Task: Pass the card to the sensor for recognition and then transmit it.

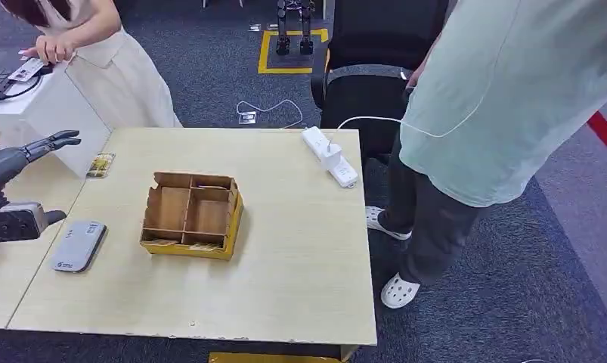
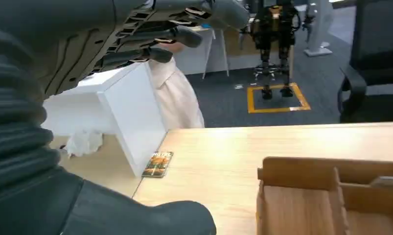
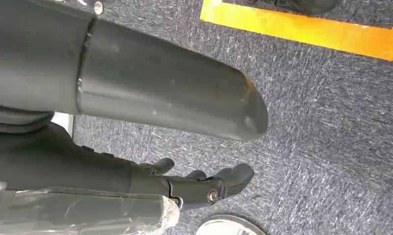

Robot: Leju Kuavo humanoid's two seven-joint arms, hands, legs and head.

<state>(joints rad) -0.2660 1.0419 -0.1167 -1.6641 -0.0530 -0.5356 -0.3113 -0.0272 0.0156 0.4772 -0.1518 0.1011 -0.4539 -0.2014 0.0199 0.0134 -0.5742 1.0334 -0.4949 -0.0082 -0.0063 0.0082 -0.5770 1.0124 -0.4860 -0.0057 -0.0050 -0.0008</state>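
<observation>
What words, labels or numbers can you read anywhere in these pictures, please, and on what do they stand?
None can be read.
Card: a printed picture, any lettering too small.
Grey sensor: a small mark near one end, blurred.
Device under the person's hand: markings too blurred.

Worktop [image 1: 285, 287]: light wood, two panels joined near the left edge.
Left hand [image 1: 17, 162]: at the left edge, above the worktop, fingers extended and apart, holding nothing.
Card [image 1: 100, 165]: flat near the far-left corner, against a white box [image 1: 54, 113].
Sensor [image 1: 78, 245]: grey, flat, near the left edge.
Cardboard tray [image 1: 192, 215]: compartmented, left of centre.
Power strip [image 1: 329, 156]: white, at the far-right corner.
Persons: one behind the far-left corner, one beside the right edge.
</observation>
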